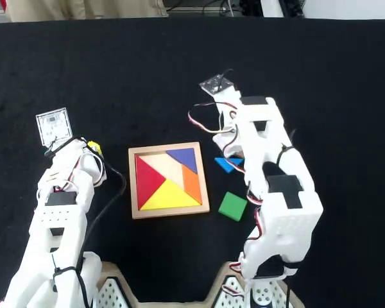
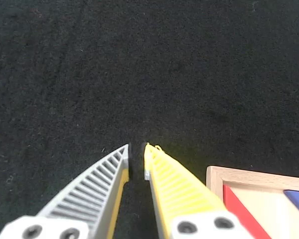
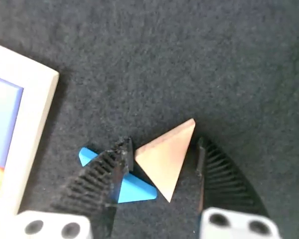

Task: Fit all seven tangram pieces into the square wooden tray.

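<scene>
Right end effector hangs low over the black tabletop, its fingers spread to either side of a pale peach triangle, with a light blue piece just beside that triangle and partly under one finger. Near them lies the square wooden tray, holding a red triangle, a yellow triangle, an orange piece and a dark blue triangle, while a green square lies outside it, close by. Left end effector sits near a tray corner, fingers pressed almost together, holding nothing.
</scene>
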Tool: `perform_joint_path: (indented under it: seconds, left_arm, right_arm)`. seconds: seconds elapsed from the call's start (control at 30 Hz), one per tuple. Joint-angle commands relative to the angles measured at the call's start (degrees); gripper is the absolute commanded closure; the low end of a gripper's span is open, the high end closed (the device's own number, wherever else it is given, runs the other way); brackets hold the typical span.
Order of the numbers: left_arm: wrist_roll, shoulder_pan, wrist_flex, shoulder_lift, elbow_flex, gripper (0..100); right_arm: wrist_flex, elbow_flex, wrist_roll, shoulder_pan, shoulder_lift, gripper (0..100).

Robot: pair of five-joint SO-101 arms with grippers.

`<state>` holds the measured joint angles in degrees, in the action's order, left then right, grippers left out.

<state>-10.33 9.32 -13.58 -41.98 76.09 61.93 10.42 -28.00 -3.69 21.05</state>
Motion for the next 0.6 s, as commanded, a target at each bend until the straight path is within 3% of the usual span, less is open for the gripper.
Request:
perform_joint_path:
  seconds: [0.0, 0.13, 0.33, 0.57]
  left_arm:
    - [0.6, -0.6, 1.1, -1.4, -0.3, 93]
    - [0.6, -0.6, 1.1, -1.4, -0.3, 93]
    - [0.6, -0.6, 1.1, -1.4, -0.3, 93]
    - [0.6, -0.6, 1.1, -1.4, -0.3, 93]
  right_arm:
    - [0.7, -0.7, 0.4, 1.8, -1.3, 78.3]
    - [0.5, -0.7, 0.4, 1.8, -1.0, 79.2]
    - [0.2, -0.8, 0.4, 1.6, -0.9, 91.0]
    - [2.5, -2.5, 0.7, 1.4, -5.1, 92.3]
